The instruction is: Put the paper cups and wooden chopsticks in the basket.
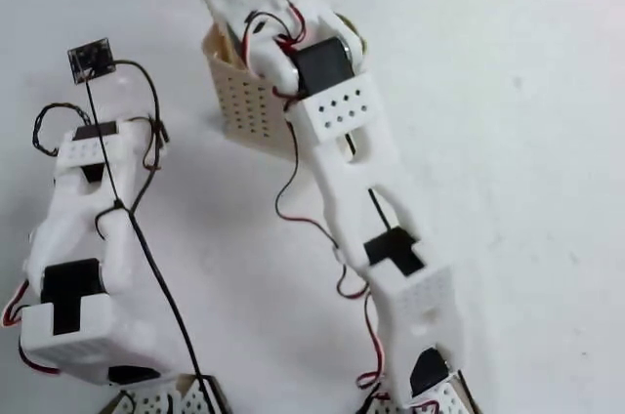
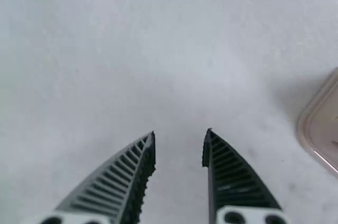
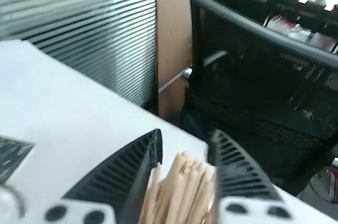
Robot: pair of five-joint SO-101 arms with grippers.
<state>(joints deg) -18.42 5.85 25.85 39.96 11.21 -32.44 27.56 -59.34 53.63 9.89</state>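
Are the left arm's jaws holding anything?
No, the left gripper has its ribbed black jaws apart, and the plain white table shows through the gap between them.

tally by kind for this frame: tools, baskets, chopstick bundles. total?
Tools: 2 (left tool, right tool)
Basket: 1
Chopstick bundle: 1, single sticks overlap too much to count
Total: 4
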